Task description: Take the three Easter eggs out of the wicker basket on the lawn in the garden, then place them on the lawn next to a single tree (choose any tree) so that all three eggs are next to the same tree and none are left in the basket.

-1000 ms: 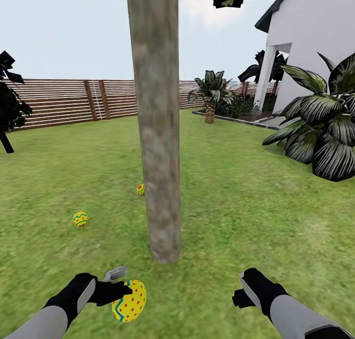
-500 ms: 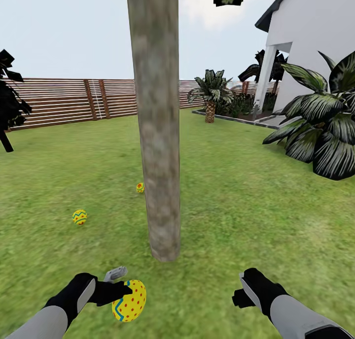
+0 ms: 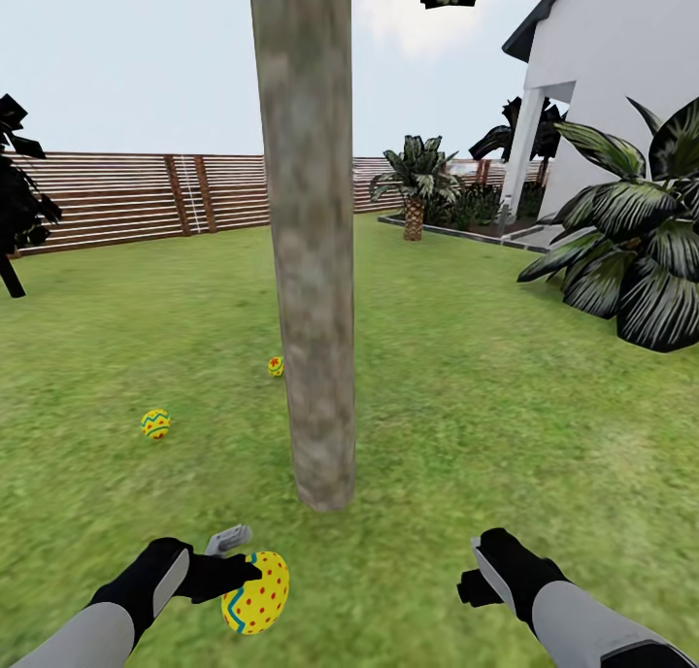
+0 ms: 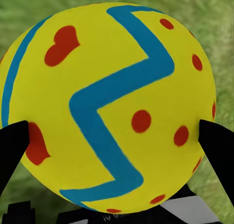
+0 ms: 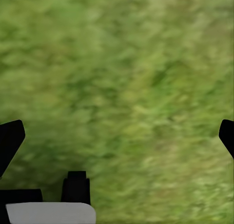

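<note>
My left gripper (image 3: 240, 579) is shut on a yellow Easter egg (image 3: 255, 592) with red dots and a blue zigzag, held low over the lawn (image 3: 466, 425) just short of the tree (image 3: 311, 260). In the left wrist view the egg (image 4: 109, 107) sits between the two black fingertips (image 4: 12, 148). Two more eggs lie on the grass left of the trunk, one (image 3: 155, 423) farther out and one (image 3: 276, 366) close beside it. My right gripper (image 3: 482, 573) hangs open over bare grass (image 5: 122, 77), with nothing between its fingers (image 5: 9, 141). The wicker basket is out of view.
A brown slatted fence (image 3: 126, 197) runs along the back. A white house (image 3: 621, 76) stands at the right, with a big-leafed palm shrub (image 3: 631, 250) in front of it and a short palm (image 3: 416, 187) farther back. A dark tree (image 3: 15, 202) stands at the left edge.
The whole picture has shifted slightly, so the camera has moved a little. The egg stays in my left gripper and both arms hold their pose.
</note>
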